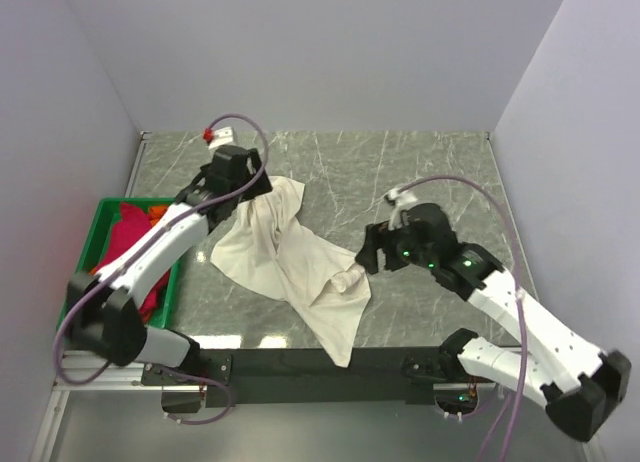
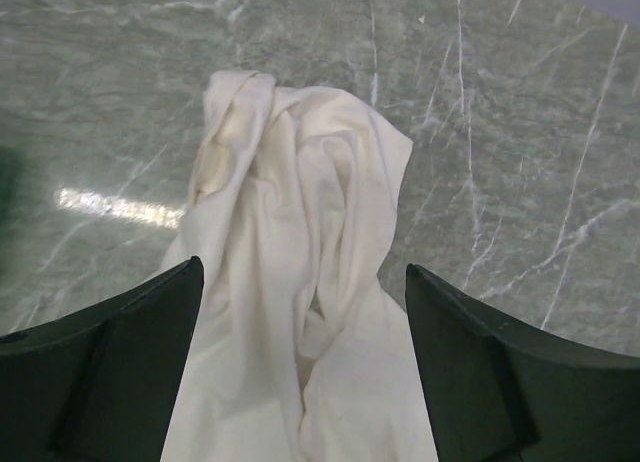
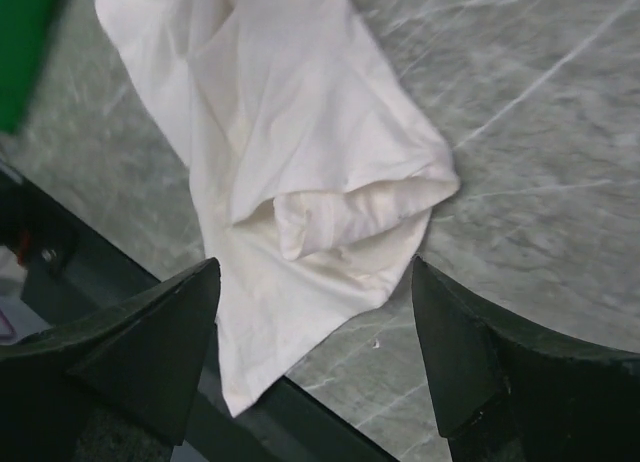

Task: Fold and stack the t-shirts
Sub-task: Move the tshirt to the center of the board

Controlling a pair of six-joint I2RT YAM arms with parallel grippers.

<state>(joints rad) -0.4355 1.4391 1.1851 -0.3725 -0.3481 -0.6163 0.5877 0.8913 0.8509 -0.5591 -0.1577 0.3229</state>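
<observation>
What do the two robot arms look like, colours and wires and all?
The left arm and right arm both have glossy white shells between chunky black joints. A thin lilac cable loops off each wrist. Small green lights glow on the right arm's wrist. Each arm ends in two dark, wedge-shaped fingers.

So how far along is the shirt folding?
Nothing is folded or stacked yet. In hand: the cream shirt lies crumpled on the table, with the left gripper and right gripper open above it. Left: folding it, plus the pink shirt and orange shirt in the crate.
</observation>
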